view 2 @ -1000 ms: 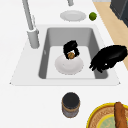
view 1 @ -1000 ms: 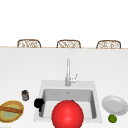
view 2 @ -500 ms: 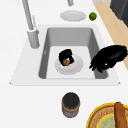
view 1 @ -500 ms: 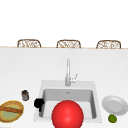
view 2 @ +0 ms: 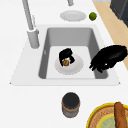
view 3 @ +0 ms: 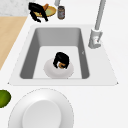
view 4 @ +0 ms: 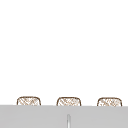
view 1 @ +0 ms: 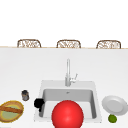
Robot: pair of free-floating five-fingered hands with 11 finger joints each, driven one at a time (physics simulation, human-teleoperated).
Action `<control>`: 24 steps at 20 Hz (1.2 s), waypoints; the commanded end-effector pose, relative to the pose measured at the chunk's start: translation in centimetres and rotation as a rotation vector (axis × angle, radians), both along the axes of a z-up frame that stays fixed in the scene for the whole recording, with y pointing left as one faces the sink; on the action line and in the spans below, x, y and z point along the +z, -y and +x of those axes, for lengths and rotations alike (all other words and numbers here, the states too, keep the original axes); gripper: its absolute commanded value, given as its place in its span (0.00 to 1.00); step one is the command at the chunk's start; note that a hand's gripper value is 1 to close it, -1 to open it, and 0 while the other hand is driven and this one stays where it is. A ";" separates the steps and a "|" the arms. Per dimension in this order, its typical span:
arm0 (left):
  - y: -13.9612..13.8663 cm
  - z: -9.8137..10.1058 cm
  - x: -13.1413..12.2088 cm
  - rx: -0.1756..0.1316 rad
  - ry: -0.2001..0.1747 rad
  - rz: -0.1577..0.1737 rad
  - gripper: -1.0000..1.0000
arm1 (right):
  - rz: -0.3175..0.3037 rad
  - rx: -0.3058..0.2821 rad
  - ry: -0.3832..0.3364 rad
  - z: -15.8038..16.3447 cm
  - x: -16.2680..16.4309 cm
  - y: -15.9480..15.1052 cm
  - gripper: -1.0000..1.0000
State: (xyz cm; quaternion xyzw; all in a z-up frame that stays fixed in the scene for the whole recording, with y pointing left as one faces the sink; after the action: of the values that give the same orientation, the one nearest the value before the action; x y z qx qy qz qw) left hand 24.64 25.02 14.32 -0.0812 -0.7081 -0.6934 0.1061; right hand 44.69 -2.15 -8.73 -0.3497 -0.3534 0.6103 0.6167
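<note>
A white dish [view 2: 76, 67] lies on the floor of the sink [view 2: 72, 37]. My right hand [view 2: 65, 53] is down on it, fingers curled round a small brown thing [view 2: 66, 62]. The right side view shows the same hand [view 3: 61, 58] over the brown thing [view 3: 61, 65] on the dish [view 3: 50, 70]. My left hand [view 1: 38, 103] hovers at the sink's front left corner with fingers hanging loose and nothing in them; it also appears in the side views [view 2: 110, 57] [view 3: 36, 8]. A large red ball [view 1: 67, 115] covers the basin's middle in the front view.
A tall faucet [view 1: 67, 72] stands behind the sink. Left of the sink are a dark jar [view 1: 25, 95] and a yellow basket [view 1: 11, 111] holding a brown loaf. On the right lie a white plate [view 1: 115, 105] and a lime [view 1: 112, 118].
My right hand has come down inside the sink onto the white dish and closed round the brown thing. The left hand has not moved.
</note>
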 end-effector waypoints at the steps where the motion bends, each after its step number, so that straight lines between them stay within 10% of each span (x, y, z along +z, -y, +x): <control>1: 0.0 0.0 0.0 0.000 0.000 0.000 0.50 | 0.000 0.000 0.041 -1.1 0.2 0.0 0.00; 13: 0.0 0.0 0.0 0.000 0.000 0.000 0.50 | -0.013 0.051 -0.044 0.3 6.8 1.7 0.00; 24: 0.0 0.0 0.0 0.000 0.000 0.000 0.50 | 0.000 0.084 0.072 0.2 10.4 4.0 0.00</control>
State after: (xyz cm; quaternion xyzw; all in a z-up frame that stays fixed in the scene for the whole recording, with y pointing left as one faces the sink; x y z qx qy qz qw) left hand 24.64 25.02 14.32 -0.0812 -0.7081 -0.6934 0.1061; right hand 44.82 -5.20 -0.03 -0.3365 -0.3610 0.6261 0.6038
